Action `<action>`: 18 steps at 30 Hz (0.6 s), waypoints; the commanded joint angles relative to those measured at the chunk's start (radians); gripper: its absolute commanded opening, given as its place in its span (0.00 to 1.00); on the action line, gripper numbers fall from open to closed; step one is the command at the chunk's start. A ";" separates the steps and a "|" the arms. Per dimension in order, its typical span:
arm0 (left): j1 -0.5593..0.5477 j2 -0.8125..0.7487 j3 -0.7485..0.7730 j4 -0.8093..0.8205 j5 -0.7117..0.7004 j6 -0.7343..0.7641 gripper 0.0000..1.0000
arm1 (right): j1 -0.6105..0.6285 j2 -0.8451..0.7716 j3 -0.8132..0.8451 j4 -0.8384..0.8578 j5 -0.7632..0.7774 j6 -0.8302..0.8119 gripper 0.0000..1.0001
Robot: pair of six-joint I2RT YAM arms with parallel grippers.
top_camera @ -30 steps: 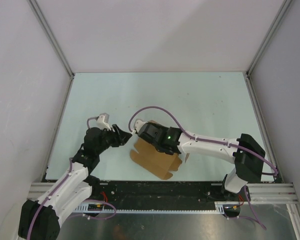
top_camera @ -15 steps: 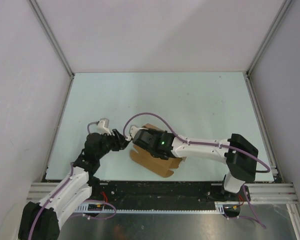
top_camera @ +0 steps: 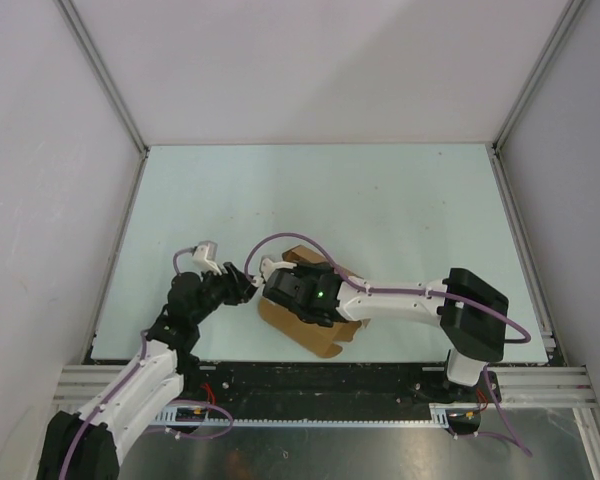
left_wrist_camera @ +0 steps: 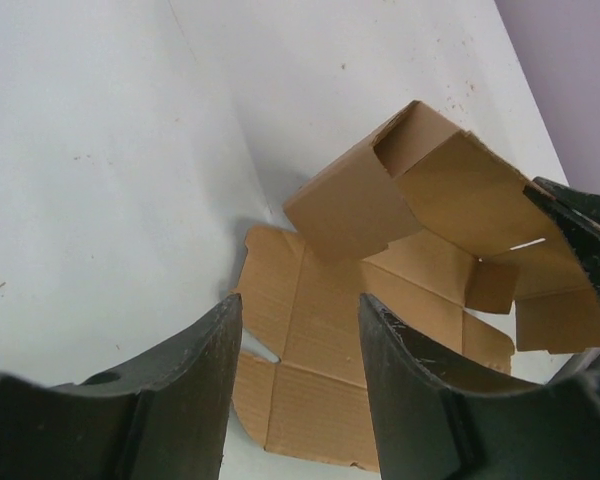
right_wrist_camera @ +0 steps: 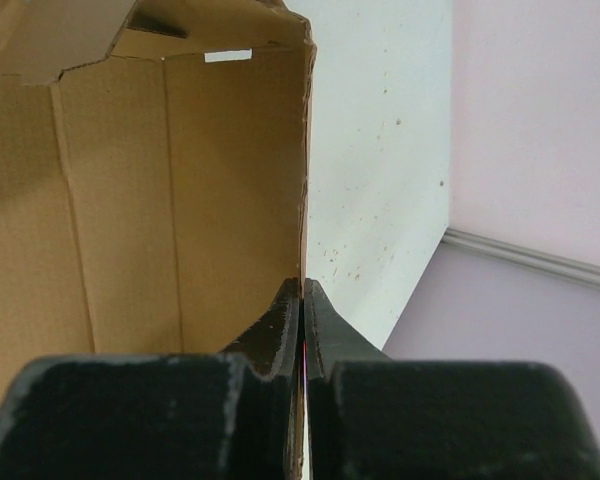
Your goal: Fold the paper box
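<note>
Brown paper box [top_camera: 320, 342], partly hidden, pinched by right gripper [right_wrist_camera: 302, 287]; left gripper [left_wrist_camera: 300, 305] parted.

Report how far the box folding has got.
Done: one section of the paper box is raised off the flat sheet. In hand: the right hand is shut on a standing panel's edge; the left hand is open, holding nothing. Left: the near flaps lie flat, and nothing is closed.

The right tool [right_wrist_camera: 302, 285] now sits about where it was a second ago. One wall of the paper box [top_camera: 318, 340] stands raised, and the left tool [top_camera: 246, 290] has hardly moved either.
</note>
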 commanded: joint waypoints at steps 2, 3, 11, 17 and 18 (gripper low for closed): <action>-0.008 0.060 0.015 0.112 0.009 0.030 0.55 | -0.003 -0.037 -0.034 0.063 0.053 -0.036 0.00; -0.008 0.067 0.017 0.122 0.009 0.037 0.55 | -0.003 -0.042 -0.044 0.074 0.054 -0.042 0.00; -0.011 0.110 0.003 0.219 0.013 0.060 0.55 | -0.004 -0.057 -0.110 0.159 0.087 -0.056 0.00; -0.023 0.182 -0.011 0.340 0.042 0.061 0.54 | 0.002 -0.056 -0.124 0.177 0.119 -0.039 0.00; -0.025 0.193 -0.012 0.378 0.042 0.063 0.54 | 0.006 -0.059 -0.133 0.183 0.120 -0.038 0.00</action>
